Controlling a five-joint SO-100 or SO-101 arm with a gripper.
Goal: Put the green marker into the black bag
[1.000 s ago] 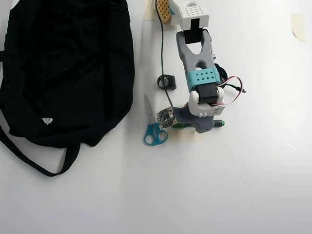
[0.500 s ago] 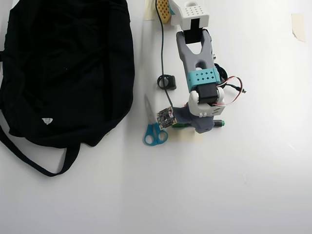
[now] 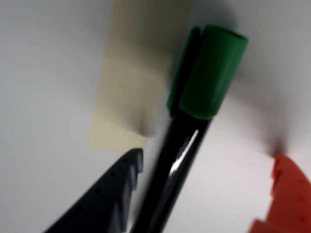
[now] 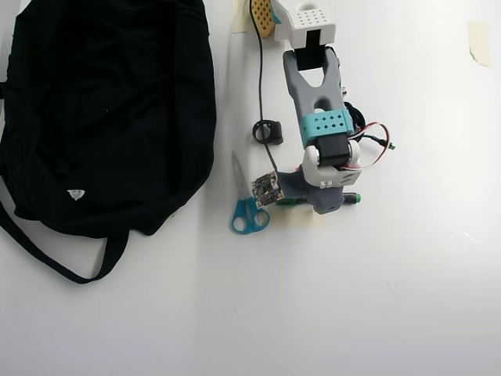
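The green marker [image 3: 194, 121] lies on the white table, its bright green cap pointing up in the wrist view and its glossy black barrel running down between my fingers. My gripper [image 3: 206, 160] is open around it: the dark blue finger [image 3: 104, 199] sits close against the barrel's left side, while the orange finger [image 3: 284, 199] stands apart on the right. In the overhead view my gripper [image 4: 317, 205] covers most of the marker; only its two ends poke out. The black bag [image 4: 102, 110] lies far left, well apart.
Blue-handled scissors [image 4: 246, 200] lie just left of the gripper, and a small black ring [image 4: 266, 131] with a thin cable is above them. A beige tape patch [image 3: 131, 77] is on the table beside the marker cap. The bag's strap [image 4: 55, 258] loops toward the lower left.
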